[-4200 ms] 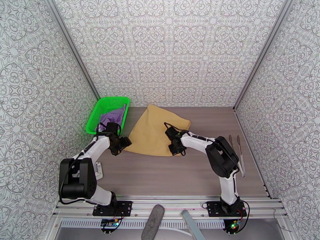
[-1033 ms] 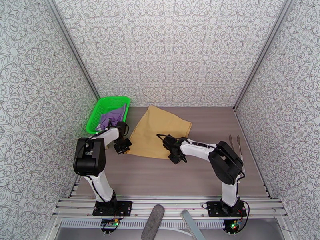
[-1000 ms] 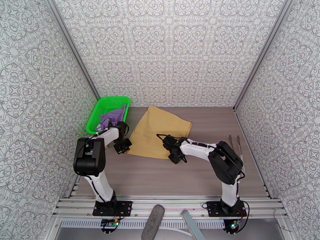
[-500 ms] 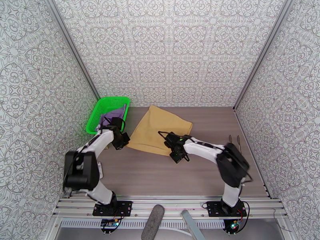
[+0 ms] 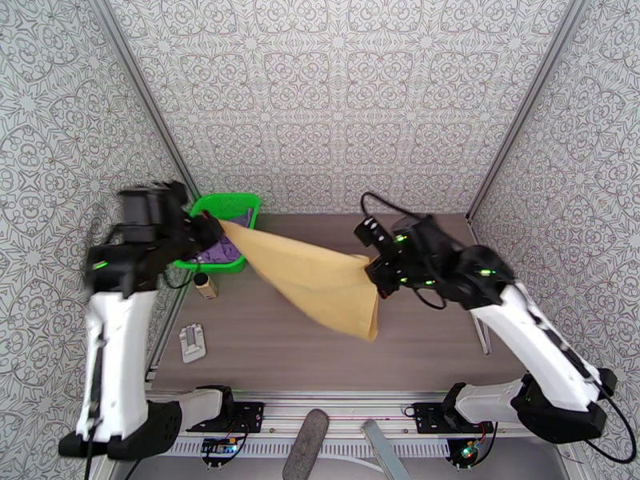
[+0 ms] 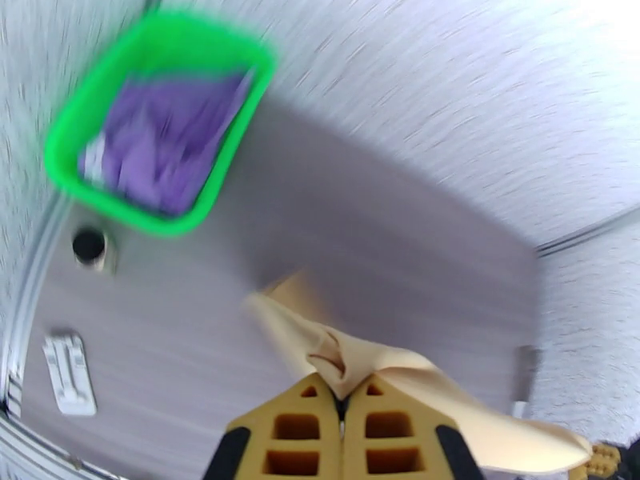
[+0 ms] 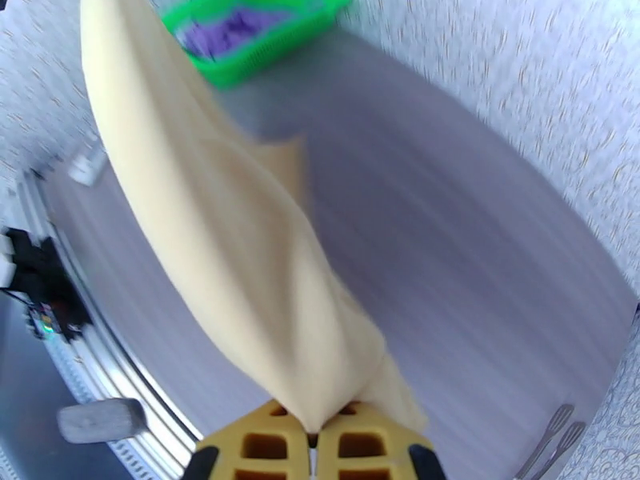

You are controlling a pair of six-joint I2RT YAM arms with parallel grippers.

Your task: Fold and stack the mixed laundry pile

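The mustard-tan garment [image 5: 320,278] hangs in the air, stretched between both grippers, and its lowest corner droops toward the table. My left gripper [image 5: 214,228] is raised beside the basket and shut on one corner of the mustard-tan garment [image 6: 330,360]. My right gripper [image 5: 374,274] is shut on the opposite corner, and the mustard-tan garment [image 7: 216,226] falls away from its yellow fingers [image 7: 264,446]. The purple T-shirt [image 5: 218,254] lies crumpled in the green basket [image 5: 232,199]; the left wrist view shows the T-shirt [image 6: 156,142] too.
The green basket [image 6: 72,126] stands at the back left corner. A small white part [image 5: 192,343] and a small tan cylinder [image 5: 206,285] lie on the table's left side. Metal tongs [image 7: 560,426] rest at the right edge. Patterned walls enclose three sides.
Both arms have risen from the table and lifted the mustard-tan garment off it. It lay flat before and now hangs stretched between them. The right gripper has shut on its corner.
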